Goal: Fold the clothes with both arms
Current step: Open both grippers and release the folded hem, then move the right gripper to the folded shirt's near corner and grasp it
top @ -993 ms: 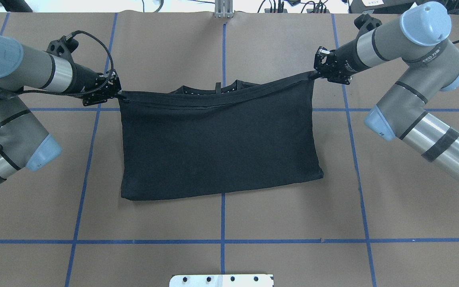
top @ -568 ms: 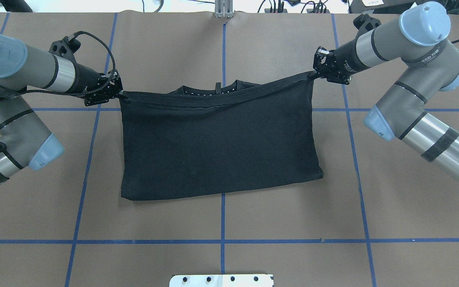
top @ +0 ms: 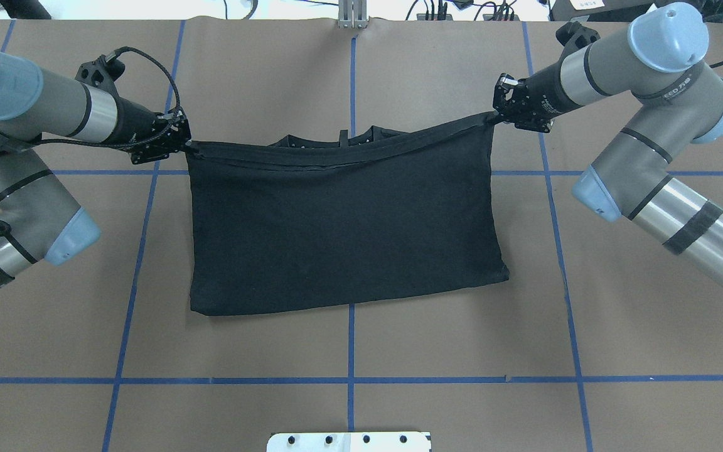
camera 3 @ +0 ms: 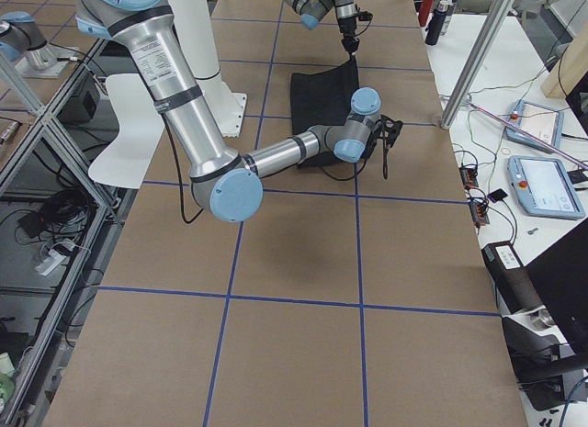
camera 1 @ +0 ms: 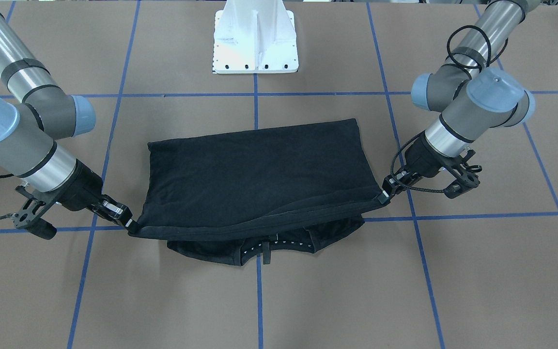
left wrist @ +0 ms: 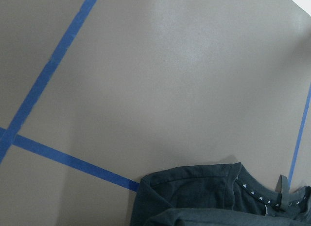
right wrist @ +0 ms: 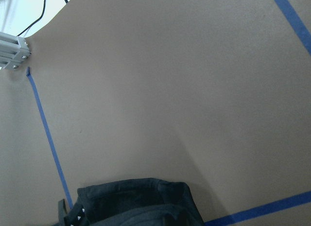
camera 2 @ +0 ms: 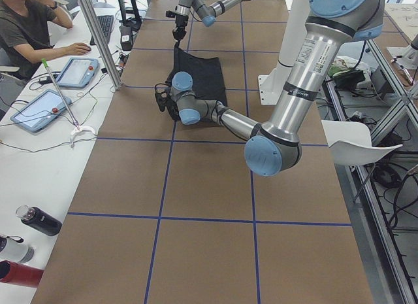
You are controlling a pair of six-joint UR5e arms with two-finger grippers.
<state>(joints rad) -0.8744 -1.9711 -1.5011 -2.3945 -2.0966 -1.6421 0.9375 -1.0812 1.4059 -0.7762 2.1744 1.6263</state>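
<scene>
Shirt: my black T-shirt [top: 342, 232] lies in the middle of the table [top: 462, 351], folded over on itself.
Long axis: it runs side to side, parallel to the table's far edge.
Pointing: the collar [camera 1: 264, 245] faces the far edge and pokes out beneath the raised top layer. The fold faces my base.
Left hand [top: 182, 145]: pinched tight on the top layer's far corner on my left, held up off the table.
Right hand [top: 494, 116]: pinched tight on the opposite far corner, a little closer to the far edge.
Held edge: stretched between my hands, dipping slightly mid-span.
Blue tape lines [top: 351, 351]: they cross under the shirt.
</scene>
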